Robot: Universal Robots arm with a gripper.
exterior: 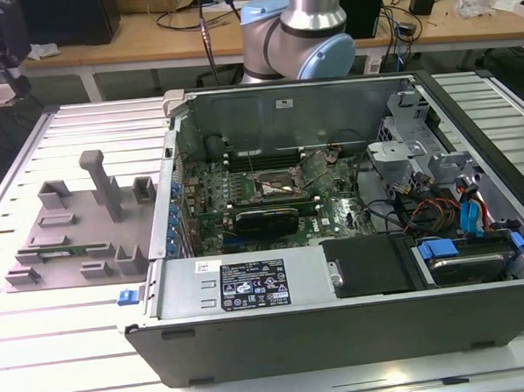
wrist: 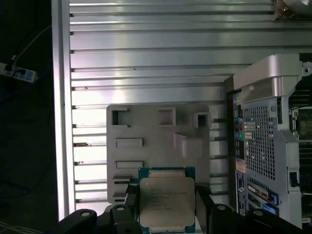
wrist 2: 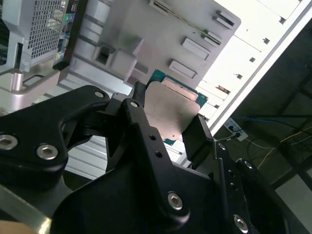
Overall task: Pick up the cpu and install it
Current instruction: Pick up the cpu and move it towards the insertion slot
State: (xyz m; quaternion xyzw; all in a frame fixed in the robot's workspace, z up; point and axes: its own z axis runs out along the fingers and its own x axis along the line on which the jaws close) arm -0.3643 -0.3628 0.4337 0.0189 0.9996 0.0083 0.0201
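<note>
Gripper [wrist: 167, 207] closed on cpu [wrist: 166, 200], fingers [wrist: 204, 210] at two opposite edges. Cpu held over grey fixture [wrist: 156, 131] on slatted table [wrist: 146, 48]; open case [wrist: 263, 136] just beside fixture.

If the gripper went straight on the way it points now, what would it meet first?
Probably the grey fixture plate. In the first wrist view the gripper, shut on the cpu, points at the plate's slotted edge. The depth between them is unclear, and the cpu would likely touch first.
</note>
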